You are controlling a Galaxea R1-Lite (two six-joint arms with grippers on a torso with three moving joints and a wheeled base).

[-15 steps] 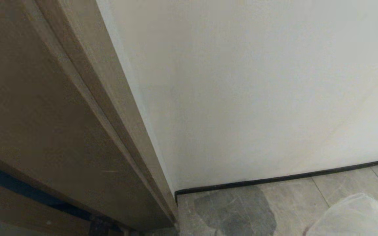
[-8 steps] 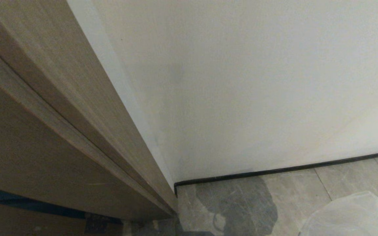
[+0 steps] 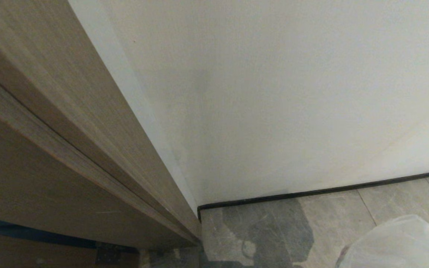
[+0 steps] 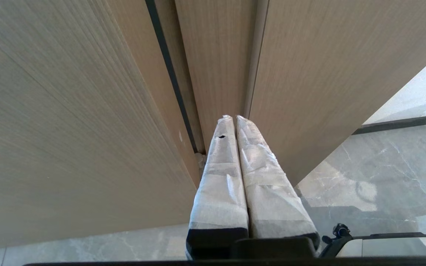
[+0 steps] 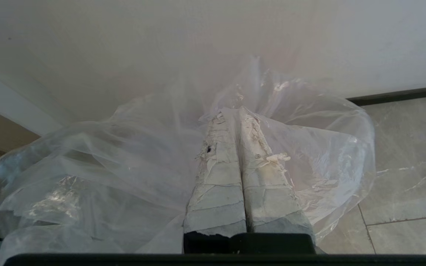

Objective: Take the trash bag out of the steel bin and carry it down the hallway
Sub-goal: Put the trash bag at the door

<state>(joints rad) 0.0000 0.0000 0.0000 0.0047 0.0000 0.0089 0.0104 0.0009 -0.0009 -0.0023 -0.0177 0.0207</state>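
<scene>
Right pincer (image 5: 239,111) is clamped on the clear trash bag (image 5: 124,162) – lower right of the head view; left pincer (image 4: 234,119) pressed together, empty, facing the wooden door frame (image 4: 309,74).

The robot's head is tipping down and swinging a little, so the whole scene is sliding: the wooden door frame (image 3: 69,123) is filling more of the left, the black baseboard (image 3: 311,192) is sitting higher, and more grey tile floor (image 3: 274,230) and trash bag (image 3: 400,243) are showing.
</scene>
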